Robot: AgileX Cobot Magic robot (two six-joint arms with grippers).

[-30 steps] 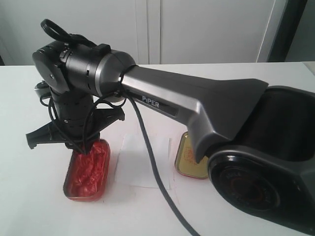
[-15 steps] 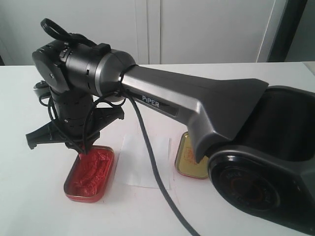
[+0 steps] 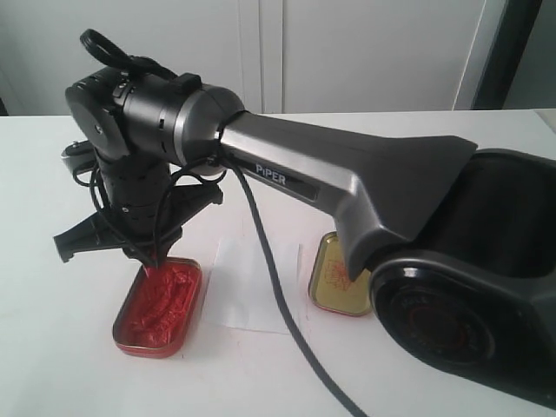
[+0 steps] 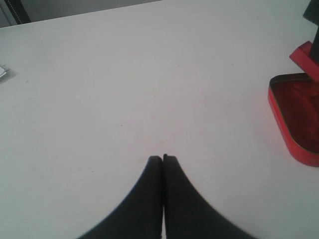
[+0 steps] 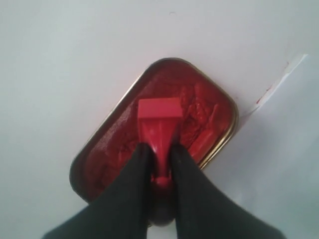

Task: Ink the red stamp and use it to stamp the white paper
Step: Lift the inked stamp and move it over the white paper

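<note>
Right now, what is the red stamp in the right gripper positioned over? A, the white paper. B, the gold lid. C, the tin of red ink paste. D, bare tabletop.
C: in the right wrist view the right gripper clamps the red stamp by its handle, its square base directly over the tin of red ink paste.

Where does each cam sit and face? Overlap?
Exterior: raised above the table, facing down across it at the right arm; ink tin and white paper show.
Left wrist: behind the shut left gripper, facing along the table; tin at the edge.
Right wrist: above the right gripper, facing down on the red stamp over the tin.
Shared: all three see the tin.
</note>
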